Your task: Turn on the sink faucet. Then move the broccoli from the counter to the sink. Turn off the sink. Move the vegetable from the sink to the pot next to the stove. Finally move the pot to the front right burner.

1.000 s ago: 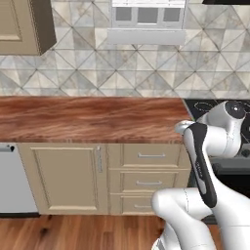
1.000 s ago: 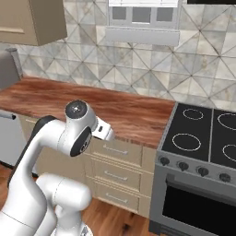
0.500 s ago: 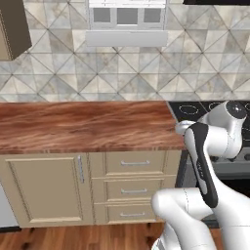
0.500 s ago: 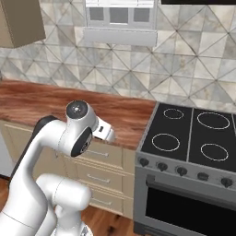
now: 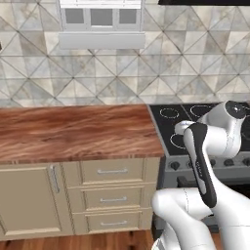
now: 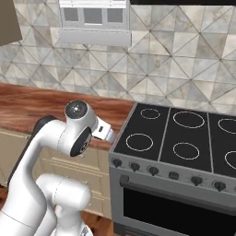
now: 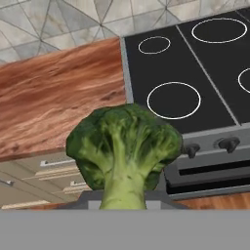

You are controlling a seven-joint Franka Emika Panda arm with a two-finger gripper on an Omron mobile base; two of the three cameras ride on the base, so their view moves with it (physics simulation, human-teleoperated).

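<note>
The broccoli [image 7: 124, 146], a green floret with a pale stem, stands close before the hand camera, and my gripper [image 7: 123, 201] is shut on its stem; the fingertips are hidden behind it. Beyond it lie the reddish-brown counter [image 7: 58, 97] on the left and the black stove [image 7: 195, 63] with white ring burners on the right. From the base cameras the arm is folded close to its body, with the hand [image 6: 105, 132] at the seam between counter [image 6: 27, 106] and stove [image 6: 184, 133]. The sink, the sink faucet and the pot are out of view.
Beige drawers [image 5: 112, 195] and a cabinet door [image 5: 29, 200] sit under the counter [image 5: 73, 132]. A row of dark knobs [image 6: 173, 175] lines the stove front above the oven door [image 6: 175, 207]. A tiled backsplash and a range hood [image 5: 101, 39] stand behind.
The whole scene has slid left in both base views, so the base has driven right and the stove is nearer. The arm keeps its folded pose.
</note>
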